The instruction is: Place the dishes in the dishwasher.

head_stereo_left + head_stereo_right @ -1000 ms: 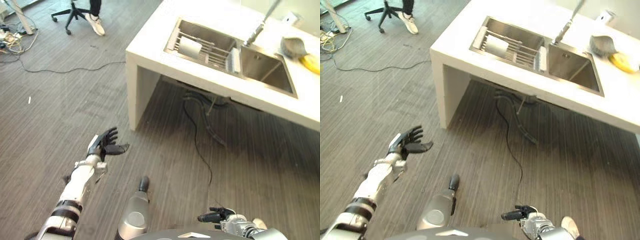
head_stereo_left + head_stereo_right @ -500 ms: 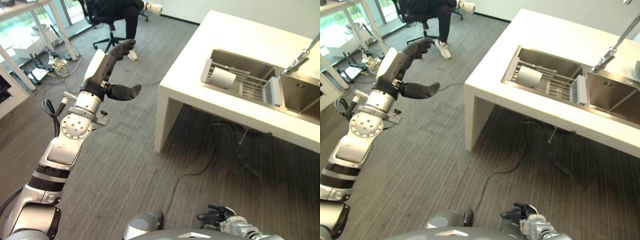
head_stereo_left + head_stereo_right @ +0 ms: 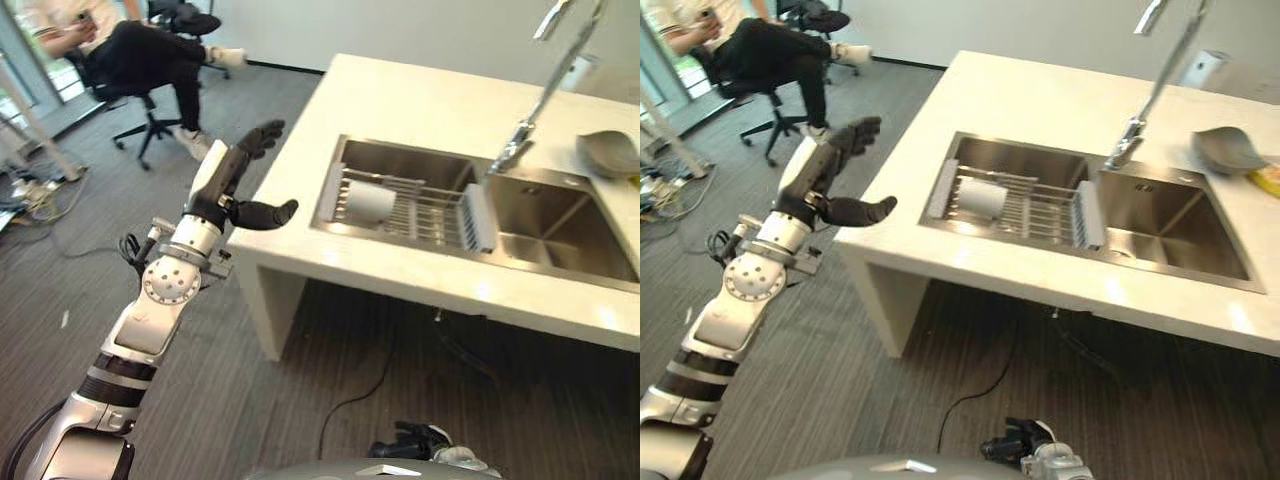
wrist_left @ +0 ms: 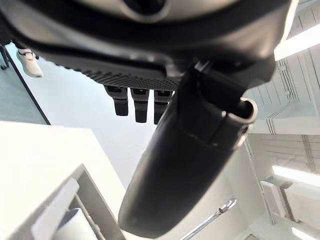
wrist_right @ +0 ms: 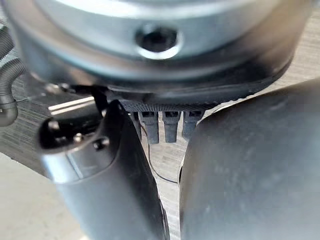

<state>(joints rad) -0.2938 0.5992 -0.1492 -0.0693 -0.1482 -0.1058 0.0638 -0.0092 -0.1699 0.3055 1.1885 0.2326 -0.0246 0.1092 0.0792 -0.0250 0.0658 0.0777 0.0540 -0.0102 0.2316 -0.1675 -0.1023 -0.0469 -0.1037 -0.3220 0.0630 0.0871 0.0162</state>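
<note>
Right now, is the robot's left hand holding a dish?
No. The left hand is raised beside the counter with its fingers straight and nothing in it, while the white cup lies on the rack in the sink.

One white counter (image 3: 420,100) holds one double sink (image 3: 560,215) with two basins. At ten o'clock of the sink sits one wire rack (image 3: 420,205) holding one white cup (image 3: 365,202). One tap (image 3: 530,120), one grey bowl (image 3: 608,152), one seated person (image 3: 130,50).
</note>
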